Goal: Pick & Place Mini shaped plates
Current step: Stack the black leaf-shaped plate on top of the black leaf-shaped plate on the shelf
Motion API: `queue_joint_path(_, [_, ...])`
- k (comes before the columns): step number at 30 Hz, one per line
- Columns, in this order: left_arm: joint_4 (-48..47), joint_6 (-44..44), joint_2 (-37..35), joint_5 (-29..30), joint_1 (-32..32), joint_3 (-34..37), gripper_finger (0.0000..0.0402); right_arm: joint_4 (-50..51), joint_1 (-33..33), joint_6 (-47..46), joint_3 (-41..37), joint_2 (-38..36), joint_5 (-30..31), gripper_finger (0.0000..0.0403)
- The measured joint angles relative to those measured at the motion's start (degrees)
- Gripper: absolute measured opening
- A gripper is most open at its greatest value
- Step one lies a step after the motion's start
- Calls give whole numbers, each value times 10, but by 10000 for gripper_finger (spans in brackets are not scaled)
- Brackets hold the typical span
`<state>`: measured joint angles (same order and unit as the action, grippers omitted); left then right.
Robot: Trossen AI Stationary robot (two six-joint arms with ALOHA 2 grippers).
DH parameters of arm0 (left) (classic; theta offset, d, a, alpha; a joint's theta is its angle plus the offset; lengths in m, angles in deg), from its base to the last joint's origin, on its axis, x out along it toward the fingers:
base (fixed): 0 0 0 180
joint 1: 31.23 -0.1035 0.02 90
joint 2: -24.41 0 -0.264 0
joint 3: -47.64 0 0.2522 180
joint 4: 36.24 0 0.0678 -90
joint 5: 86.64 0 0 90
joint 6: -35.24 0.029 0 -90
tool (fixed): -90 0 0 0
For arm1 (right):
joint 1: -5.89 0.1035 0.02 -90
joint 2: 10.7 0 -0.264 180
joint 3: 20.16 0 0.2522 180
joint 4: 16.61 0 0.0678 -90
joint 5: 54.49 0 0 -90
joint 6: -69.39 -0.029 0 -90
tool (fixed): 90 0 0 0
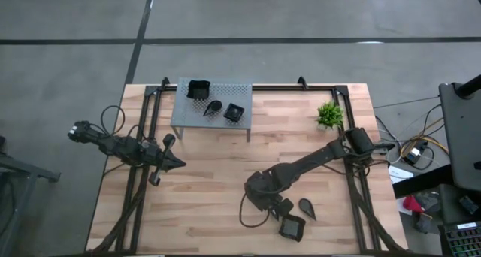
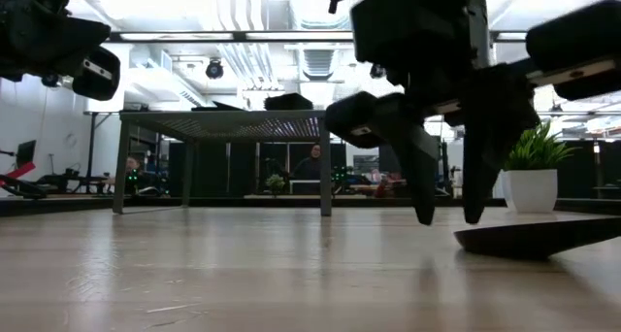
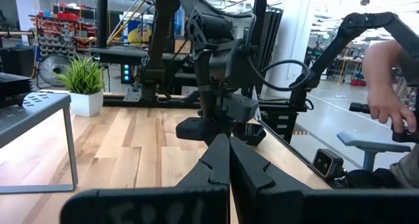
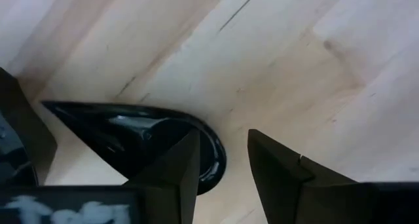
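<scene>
While the left pincer (image 1: 174, 163) waits at the left of the high view, hanging over the bare tabletop (image 1: 210, 189) with its fingers pressed together and nothing between them, the work is going on lower right. Moving rightward, the grey metal stand (image 1: 184, 114) sits at upper centre and carries three small black plates: a square one (image 1: 198, 89), a teardrop one (image 1: 213, 107) and another square one (image 1: 234, 113). Further right, near the bottom edge, the right pincer (image 1: 289, 210) points down at the wood with its fingers spread and empty. Just beside it lie a teardrop plate (image 1: 307, 207) and a square plate (image 1: 291, 227), both flat on the tabletop. The right wrist view shows one finger over the round end of that teardrop plate (image 4: 131, 142) and the other finger over bare wood, so the rim lies between them. At the far right stands a small green plant (image 1: 329, 115).

The step in hand looks like a pick of the teardrop plate. To do it well, the pincer should probably come down until one finger sits inside the rim and the other outside, then close gently, since the glossy, shallow rim could slip. Lifting straight up would likely avoid nudging the square plate nearby.
</scene>
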<state>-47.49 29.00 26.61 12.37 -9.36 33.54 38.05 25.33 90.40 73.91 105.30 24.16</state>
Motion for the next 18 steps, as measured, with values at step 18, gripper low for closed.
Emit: queue_joint_path(18, [0,0,0,0,0,0,0,-19,0,2,-39,-1,24,95])
